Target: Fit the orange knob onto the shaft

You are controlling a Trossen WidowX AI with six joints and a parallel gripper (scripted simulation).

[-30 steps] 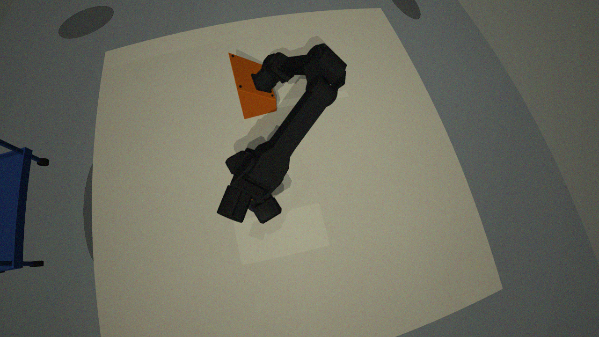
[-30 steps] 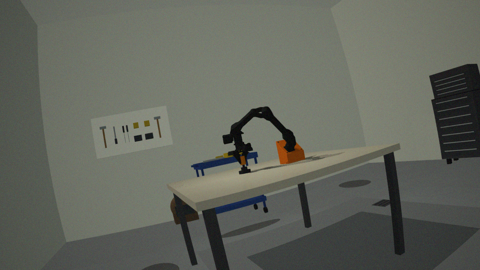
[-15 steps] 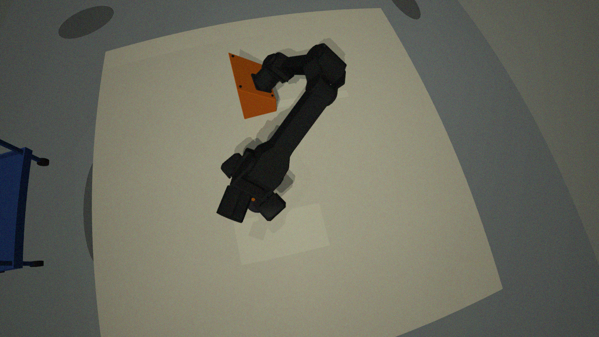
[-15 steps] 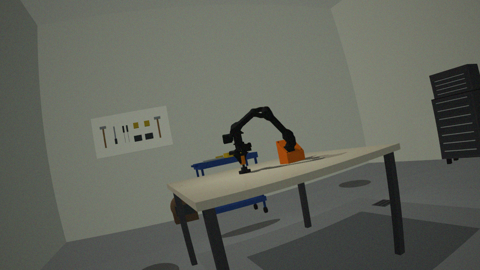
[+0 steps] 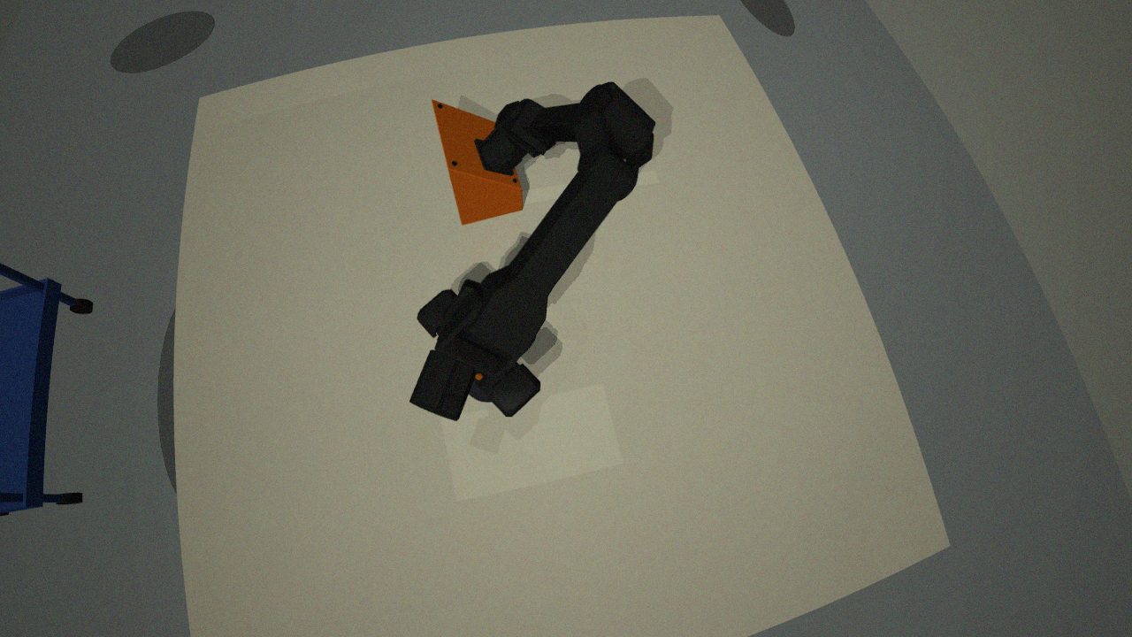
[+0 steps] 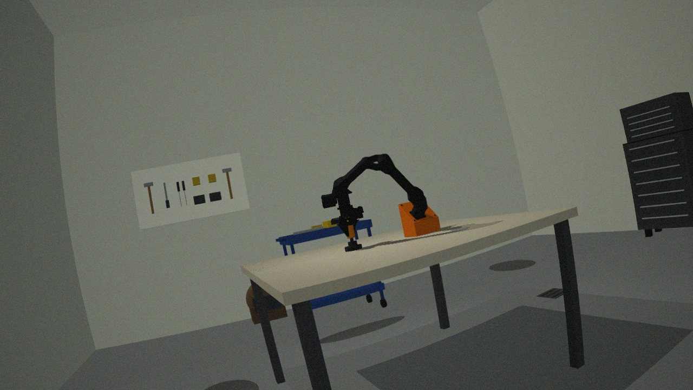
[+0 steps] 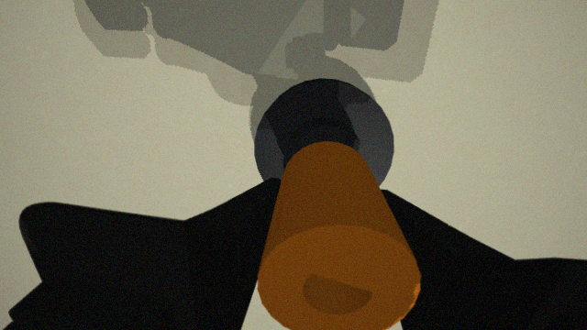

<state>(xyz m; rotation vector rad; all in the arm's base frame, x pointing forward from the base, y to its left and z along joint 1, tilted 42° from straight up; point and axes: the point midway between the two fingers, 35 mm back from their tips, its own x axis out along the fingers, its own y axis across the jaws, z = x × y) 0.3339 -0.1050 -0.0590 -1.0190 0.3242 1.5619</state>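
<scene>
My gripper (image 7: pixel 326 193) (image 6: pixel 351 233) is shut on the orange knob (image 7: pixel 337 206) (image 6: pixel 351 229). The fingers hold it upright from both sides, and its top face with a half-round mark shows in the wrist view. In the top view only a speck of orange shows beneath the arm. The dark round pedestal (image 7: pixel 378 137) (image 6: pixel 353 247) stands on the table directly under the knob. In the exterior view a short dark upright piece shows between the knob's bottom and the pedestal's base. The shaft's flat side is hidden, and I cannot tell how far the knob sits over the shaft.
The arm's orange base block (image 5: pixel 486 197) (image 6: pixel 421 226) stands on the pale table (image 5: pixel 712 356) (image 6: pixel 309 269), behind the pedestal as seen from the table's near end. A blue cart (image 5: pixel 27 379) (image 6: pixel 309 236) stands on the floor beside the table. The arm's shadows fall around the pedestal.
</scene>
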